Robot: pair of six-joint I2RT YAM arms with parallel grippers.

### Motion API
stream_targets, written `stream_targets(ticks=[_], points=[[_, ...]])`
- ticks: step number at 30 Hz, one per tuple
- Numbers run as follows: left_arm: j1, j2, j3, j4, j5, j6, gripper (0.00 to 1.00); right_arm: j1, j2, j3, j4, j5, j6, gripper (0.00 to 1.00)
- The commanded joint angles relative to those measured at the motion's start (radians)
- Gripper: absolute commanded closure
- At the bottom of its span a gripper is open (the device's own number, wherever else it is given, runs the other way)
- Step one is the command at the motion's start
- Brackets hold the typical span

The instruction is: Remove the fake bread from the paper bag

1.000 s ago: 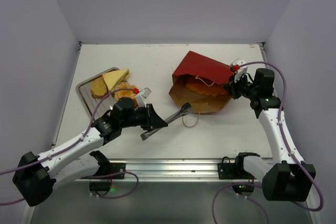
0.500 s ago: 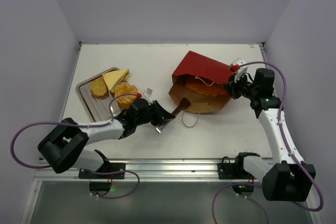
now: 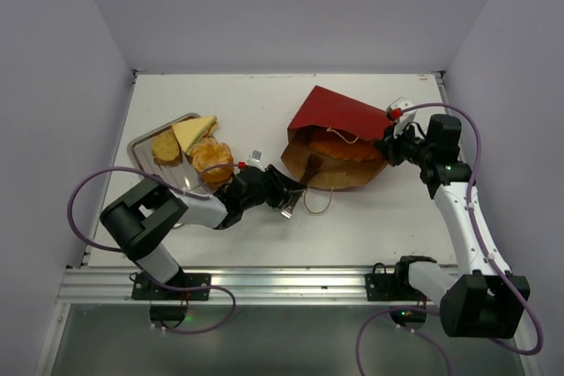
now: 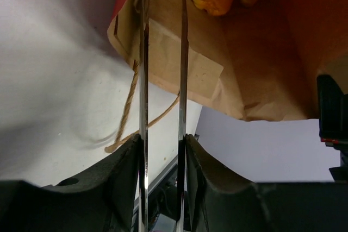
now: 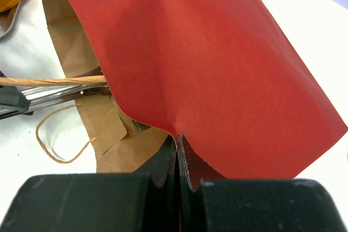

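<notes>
No legible text, brand or number anywhere; paper bag (image 5: 217, 63) surface plain.

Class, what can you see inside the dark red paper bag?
Golden-orange rolls lie just inside, and the metal tongs reach into its mouth. The paper bag has its red upper side covering anything deeper.
</notes>
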Motion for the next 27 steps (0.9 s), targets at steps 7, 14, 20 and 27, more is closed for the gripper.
stream_targets(ticks=[7,14,20,27], points=[[-0.006,0.049,0.091,0.110,-0.046,-0.034,0.58,-0.002,-0.021,-0.012,0.042,-0.054,0.015,0.98],[-0.006,0.097,0.132,0.084,-0.052,-0.062,0.57,-0.002,-0.021,-0.012,0.042,-0.058,0.016,0.98],[-0.006,0.098,0.137,0.070,-0.054,-0.080,0.55,-0.002,-0.023,-0.014,0.045,-0.060,0.018,0.98],[-0.006,0.083,0.140,0.056,-0.051,-0.083,0.53,-0.002,-0.023,-0.014,0.046,-0.060,0.019,0.98]])
